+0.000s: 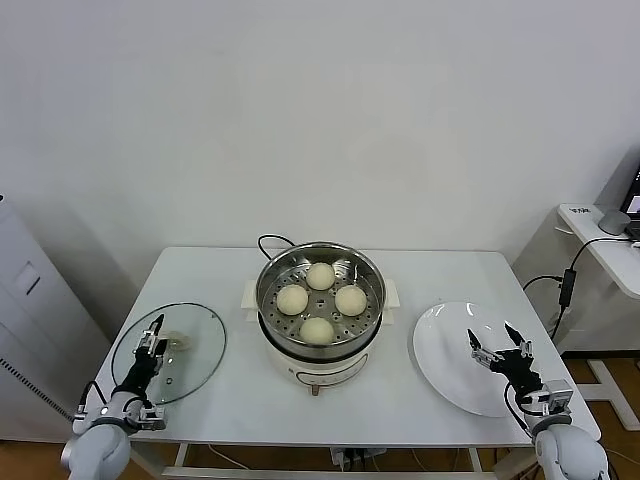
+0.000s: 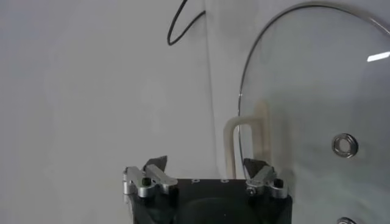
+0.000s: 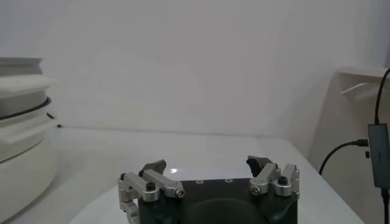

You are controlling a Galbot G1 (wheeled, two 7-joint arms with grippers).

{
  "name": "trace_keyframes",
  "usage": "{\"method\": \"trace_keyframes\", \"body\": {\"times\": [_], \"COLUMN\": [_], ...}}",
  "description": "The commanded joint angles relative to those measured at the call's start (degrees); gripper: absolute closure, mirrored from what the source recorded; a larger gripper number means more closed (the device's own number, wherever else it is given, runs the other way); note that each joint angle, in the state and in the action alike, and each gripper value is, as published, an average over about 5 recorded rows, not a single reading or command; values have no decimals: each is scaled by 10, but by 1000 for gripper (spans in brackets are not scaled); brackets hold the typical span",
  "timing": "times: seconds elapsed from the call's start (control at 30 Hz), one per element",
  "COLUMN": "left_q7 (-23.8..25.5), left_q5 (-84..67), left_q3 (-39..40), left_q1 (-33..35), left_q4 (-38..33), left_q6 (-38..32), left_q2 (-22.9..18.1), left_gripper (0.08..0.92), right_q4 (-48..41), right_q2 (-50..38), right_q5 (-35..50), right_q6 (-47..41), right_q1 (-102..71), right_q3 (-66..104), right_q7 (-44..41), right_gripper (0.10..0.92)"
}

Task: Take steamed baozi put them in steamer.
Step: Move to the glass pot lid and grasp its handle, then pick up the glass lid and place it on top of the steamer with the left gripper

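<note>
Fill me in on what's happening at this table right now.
Four round cream-white steamed baozi sit inside the shiny stainless-steel steamer at the middle of the white table. Neither arm holds anything. The left gripper hovers open over the round glass lid lying on the table's left side. The right gripper hovers open over the flat white plate on the right, which has no buns on it.
</note>
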Motion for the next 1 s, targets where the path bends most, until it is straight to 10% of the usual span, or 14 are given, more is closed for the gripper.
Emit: {"method": "trace_keyframes", "body": {"times": [0.03, 0.6, 1.0], "left_q7": [-2, 5, 89], "left_q5": [2, -48, -143], "left_q3": [1, -17, -3], "left_q1": [-7, 8, 13], "left_q4": [7, -77, -231], "left_q6": [-3, -14, 91], "left_q2": [-4, 10, 89], "left_gripper": [385, 869, 898], "right_q4": [-1, 0, 13], "right_q2": [0, 0, -8], "right_q5": [-1, -1, 5], "right_q6": [-1, -1, -4], "right_q1": [0, 1, -2], "right_q3": [1, 11, 15], "right_q7": [-1, -5, -7], "right_gripper": [203, 203, 203]}}
